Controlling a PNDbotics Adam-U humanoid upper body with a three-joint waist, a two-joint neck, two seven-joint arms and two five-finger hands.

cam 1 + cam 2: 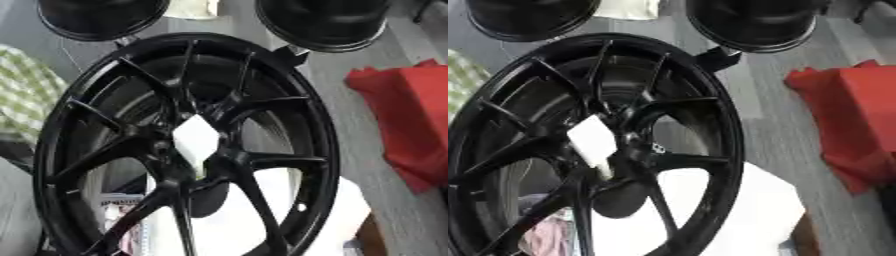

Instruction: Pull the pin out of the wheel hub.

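Hands: neither in view, state can't be told; white pin [195,139] sits in black wheel [308,150] hub.

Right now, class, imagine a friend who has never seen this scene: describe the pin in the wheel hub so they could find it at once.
Start with the large black spoked wheel that fills most of the view, lying flat. Follow its spokes inward to the hub at the centre, where a white diamond-shaped piece sits. It is the only pale, flat-faced thing against the black spokes; neither robot hand shows in either view.
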